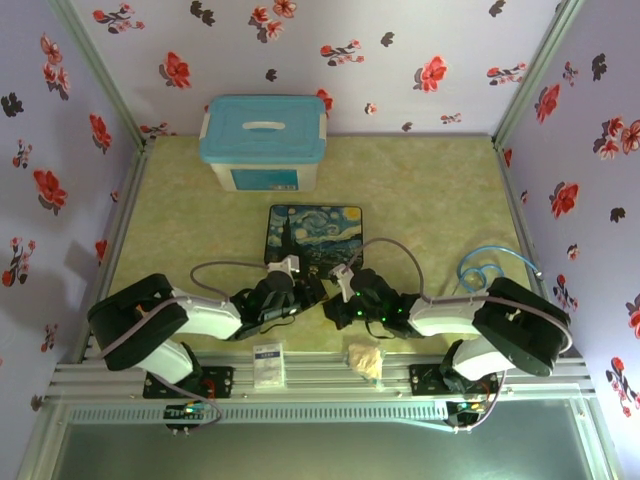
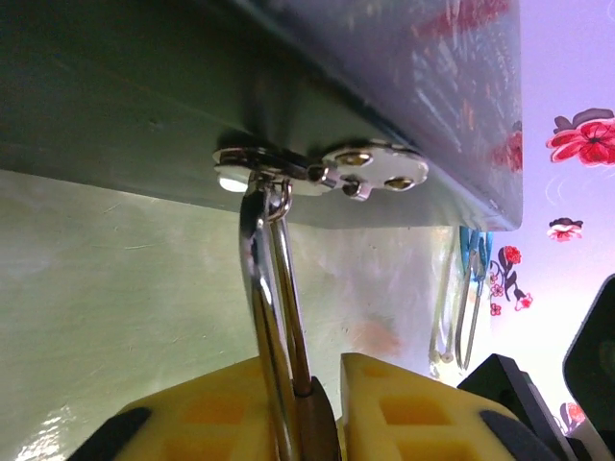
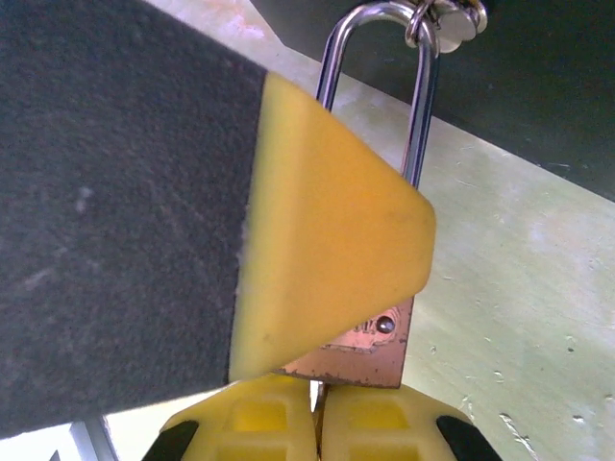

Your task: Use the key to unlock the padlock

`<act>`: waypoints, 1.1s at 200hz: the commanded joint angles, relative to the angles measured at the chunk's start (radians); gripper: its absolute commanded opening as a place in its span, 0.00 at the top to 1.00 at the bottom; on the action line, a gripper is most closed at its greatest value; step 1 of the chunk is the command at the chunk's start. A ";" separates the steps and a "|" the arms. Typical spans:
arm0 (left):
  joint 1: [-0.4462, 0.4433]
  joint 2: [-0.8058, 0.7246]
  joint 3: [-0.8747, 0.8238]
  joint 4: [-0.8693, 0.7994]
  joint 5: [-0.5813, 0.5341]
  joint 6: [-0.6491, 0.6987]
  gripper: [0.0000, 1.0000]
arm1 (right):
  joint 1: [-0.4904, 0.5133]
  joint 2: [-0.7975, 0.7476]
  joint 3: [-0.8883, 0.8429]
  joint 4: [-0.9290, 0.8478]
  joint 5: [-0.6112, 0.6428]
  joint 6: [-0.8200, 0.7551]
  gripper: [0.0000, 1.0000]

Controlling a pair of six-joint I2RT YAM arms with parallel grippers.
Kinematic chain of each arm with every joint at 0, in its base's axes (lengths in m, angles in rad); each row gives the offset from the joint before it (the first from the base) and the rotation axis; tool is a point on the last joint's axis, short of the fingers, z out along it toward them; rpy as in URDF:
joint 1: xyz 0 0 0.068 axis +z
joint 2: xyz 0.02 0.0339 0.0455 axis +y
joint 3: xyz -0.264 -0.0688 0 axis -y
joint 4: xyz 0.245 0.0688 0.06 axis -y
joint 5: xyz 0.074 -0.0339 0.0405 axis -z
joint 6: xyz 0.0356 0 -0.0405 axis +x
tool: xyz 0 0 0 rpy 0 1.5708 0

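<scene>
The small brass padlock [image 3: 370, 351] with a thin silver loop hangs from the shiny metal clasp [image 2: 375, 171] on the dark painted box [image 1: 315, 232], at the box's 6 o'clock edge. The left claw [image 2: 307, 413] pinches the padlock. The right claw [image 3: 317, 423] is pressed together just below the padlock, at its 6 o'clock. I cannot tell if it holds the key.

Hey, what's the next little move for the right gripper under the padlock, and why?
Probably a gentle twist of the right gripper, provided the key is seated, which I can't tell. Shut, it sits right under the padlock. The left gripper clamps the padlock, and the shackle is threaded through the hasp of the box.
</scene>
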 commanded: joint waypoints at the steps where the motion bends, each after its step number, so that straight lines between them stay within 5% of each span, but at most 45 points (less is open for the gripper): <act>1: 0.002 0.027 0.014 -0.044 -0.001 0.059 0.84 | 0.000 0.007 0.011 0.083 -0.024 0.020 0.88; 30: 0.011 0.017 0.035 -0.159 0.016 0.090 0.87 | -0.005 -0.054 -0.007 0.008 0.044 0.027 0.66; 67: 0.040 0.023 0.040 -0.251 0.059 0.136 0.88 | -0.036 -0.224 -0.043 -0.107 0.142 0.063 0.51; 119: 0.053 0.023 0.121 -0.469 0.046 0.241 0.87 | -0.047 -0.264 0.021 -0.280 0.337 0.069 0.48; 158: 0.053 0.011 0.194 -0.699 -0.019 0.328 0.83 | -0.047 -0.270 0.097 -0.462 0.594 0.132 0.48; 220: 0.017 0.051 0.304 -0.944 -0.147 0.400 0.76 | -0.047 -0.249 0.102 -0.476 0.621 0.143 0.49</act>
